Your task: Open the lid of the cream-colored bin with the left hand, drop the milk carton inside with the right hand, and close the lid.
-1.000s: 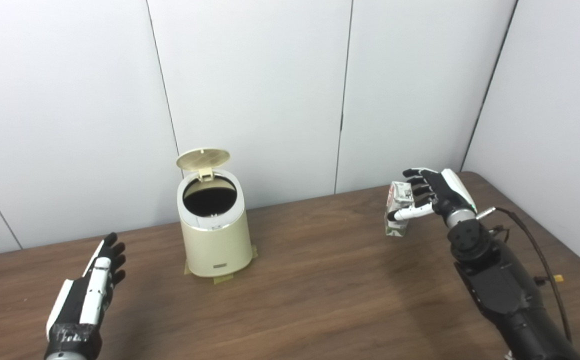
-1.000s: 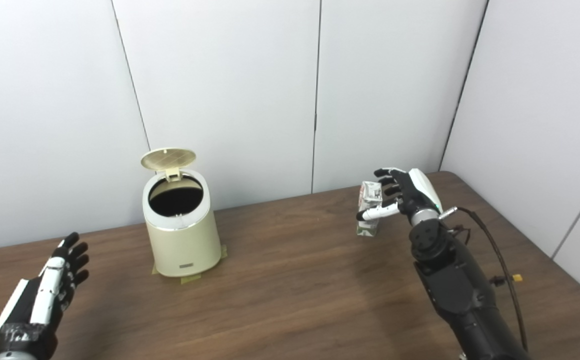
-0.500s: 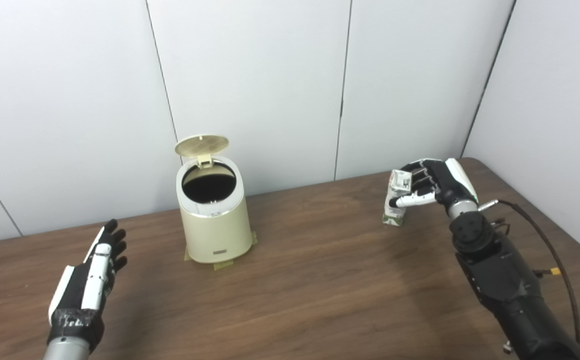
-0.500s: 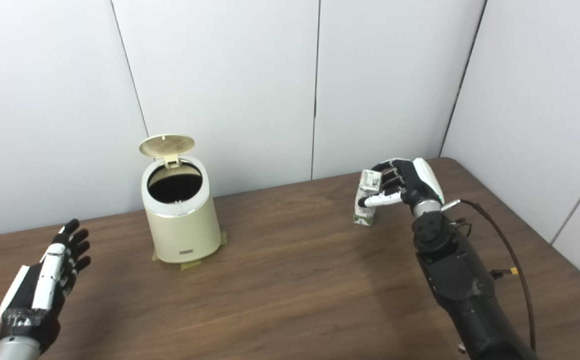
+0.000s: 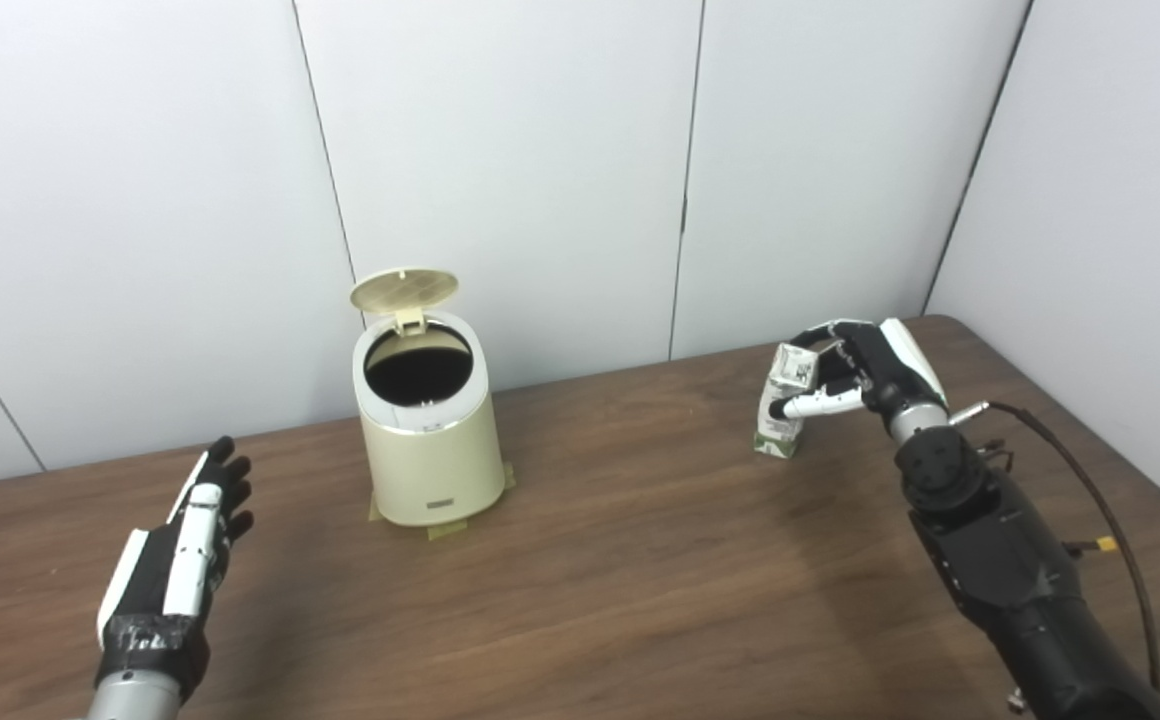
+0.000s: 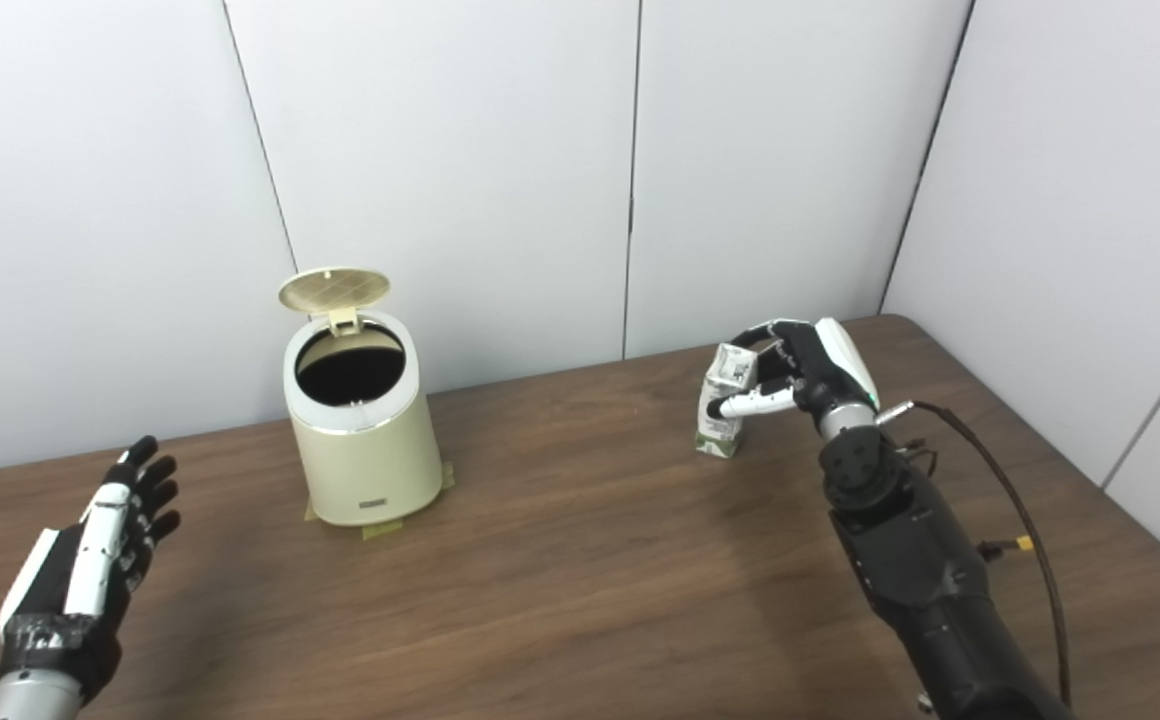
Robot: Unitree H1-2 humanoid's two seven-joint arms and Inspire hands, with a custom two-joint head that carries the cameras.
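The cream-colored bin [image 5: 429,450] stands left of the table's middle, its round lid [image 5: 404,289] flipped up at the back and the dark inside showing. A small white and green milk carton [image 5: 782,403] is at the right, tilted to the right with its base low by the table. My right hand [image 5: 865,370] is shut on the carton's upper part, thumb across its front and fingers behind. My left hand [image 5: 185,555] rests open near the front left of the table, fingers stretched, apart from the bin.
The brown wooden table [image 5: 640,560] ends at a rounded far right corner [image 5: 950,325]. White wall panels stand right behind it. Tape strips mark the bin's base [image 5: 440,530]. A black cable [image 5: 1070,460] loops beside my right forearm.
The camera tilted slightly early on. My right hand closed on the carton and shifted it leftward, tilting it. The left hand and the bin's lid stayed as they were.
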